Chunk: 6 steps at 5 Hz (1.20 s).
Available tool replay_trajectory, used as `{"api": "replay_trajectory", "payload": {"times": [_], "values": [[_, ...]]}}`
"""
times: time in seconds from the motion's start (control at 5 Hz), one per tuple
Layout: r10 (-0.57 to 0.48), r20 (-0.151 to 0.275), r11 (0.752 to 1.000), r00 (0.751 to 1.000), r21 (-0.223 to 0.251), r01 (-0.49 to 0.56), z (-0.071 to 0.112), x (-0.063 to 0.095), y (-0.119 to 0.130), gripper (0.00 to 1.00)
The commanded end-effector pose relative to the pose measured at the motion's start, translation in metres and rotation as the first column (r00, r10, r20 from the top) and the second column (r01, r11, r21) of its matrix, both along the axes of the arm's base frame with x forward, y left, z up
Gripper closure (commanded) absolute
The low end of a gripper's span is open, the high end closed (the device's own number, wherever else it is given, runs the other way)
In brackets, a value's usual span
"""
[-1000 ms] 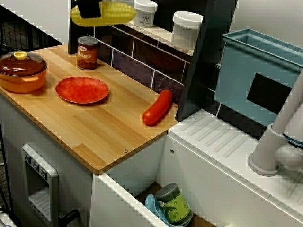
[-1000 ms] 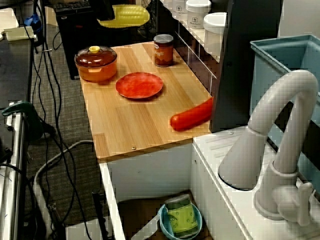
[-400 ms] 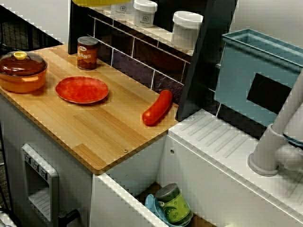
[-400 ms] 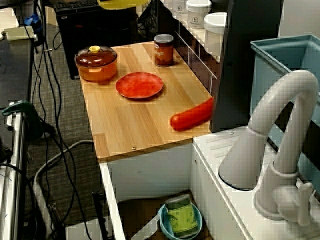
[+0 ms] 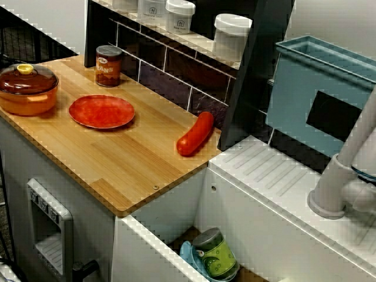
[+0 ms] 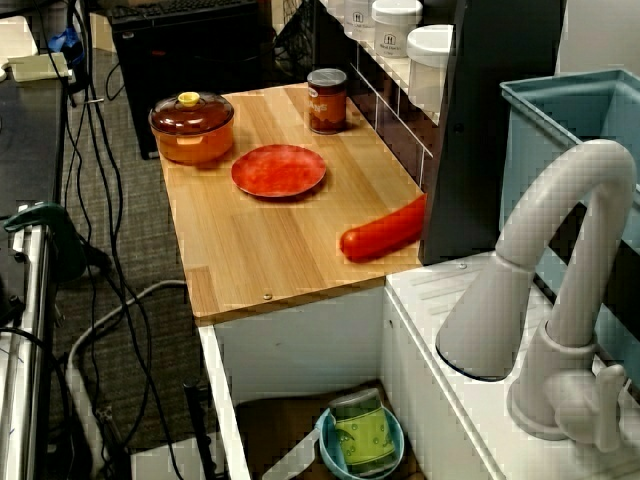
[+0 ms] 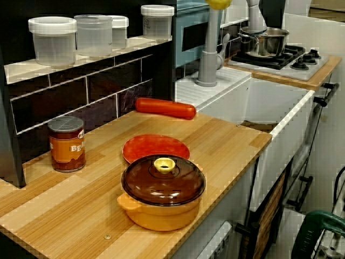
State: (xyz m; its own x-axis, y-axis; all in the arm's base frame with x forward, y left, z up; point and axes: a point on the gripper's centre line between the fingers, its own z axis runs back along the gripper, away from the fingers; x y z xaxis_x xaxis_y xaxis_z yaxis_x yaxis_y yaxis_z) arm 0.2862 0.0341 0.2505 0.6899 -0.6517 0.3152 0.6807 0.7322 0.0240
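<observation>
The hand lies outside all three views, so I cannot tell whether it is spread or pressed together. Only a rounded yellow object shows, cut off by the top edge of the view from the pot's end; it is smooth, bright and high over the sink end, well apart from everything on the tabletop, and too little of it shows to name it. The orange pot has its brown lid on, so its contents are hidden. The white-lidded jars on the shelf are cloudy and I cannot make out what is inside. Down in the sink, a green patterned tin lies in a blue bowl. The teal bin beside the faucet hides its inside. A red sausage lies by the back wall, a red plate sits between it and the pot, and a soup can stands near the wall
</observation>
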Motion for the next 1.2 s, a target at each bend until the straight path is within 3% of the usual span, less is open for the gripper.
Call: {"api": "replay_trajectory", "payload": {"times": [0.0, 0.6, 1.0], "values": [[0.015, 0.055, 1.0, 0.998, 0.005, -0.016, 0.019, 0.003, 0.014, 1.0], [0.028, 0.06, 1.0, 0.998, -0.01, -0.028, 0.029, 0.003, 0.022, 1.0], [0.066, 0.067, 0.998, 0.996, 0.007, -0.067, 0.03, 0.004, 0.028, 1.0]]}}
